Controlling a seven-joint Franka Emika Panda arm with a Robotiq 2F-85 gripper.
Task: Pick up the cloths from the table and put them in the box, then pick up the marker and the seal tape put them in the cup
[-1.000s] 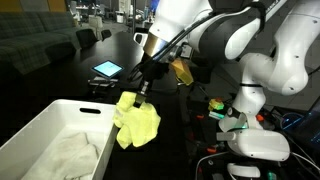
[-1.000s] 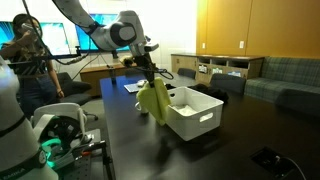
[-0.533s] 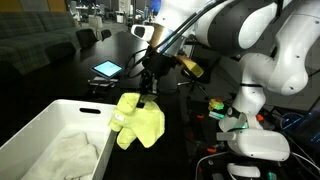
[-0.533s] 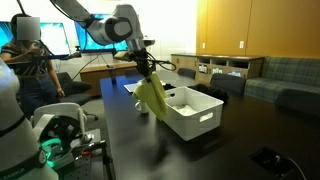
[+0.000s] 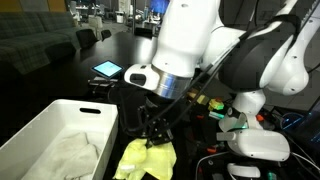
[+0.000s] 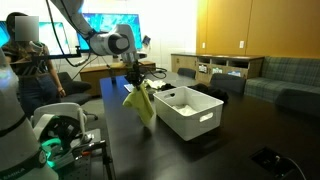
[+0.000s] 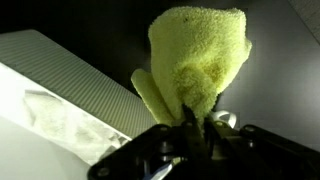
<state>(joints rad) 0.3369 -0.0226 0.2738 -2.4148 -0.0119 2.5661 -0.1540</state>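
The fingers (image 5: 152, 130) are clamped tight on a pinch of the yellow cloth (image 5: 146, 160). The cloth is a soft, nubby terry rag that droops below them in loose, rounded folds, clear of the dark, glossy counter (image 6: 190, 150). It hangs just beside the box (image 5: 60, 108), outside its tall wall. The box is rectangular, of smooth white plastic, with a slot handle (image 6: 207, 116) cut near the rim of one end. An off-white cloth (image 5: 70, 155), thin and wrinkled, lies crumpled inside it.
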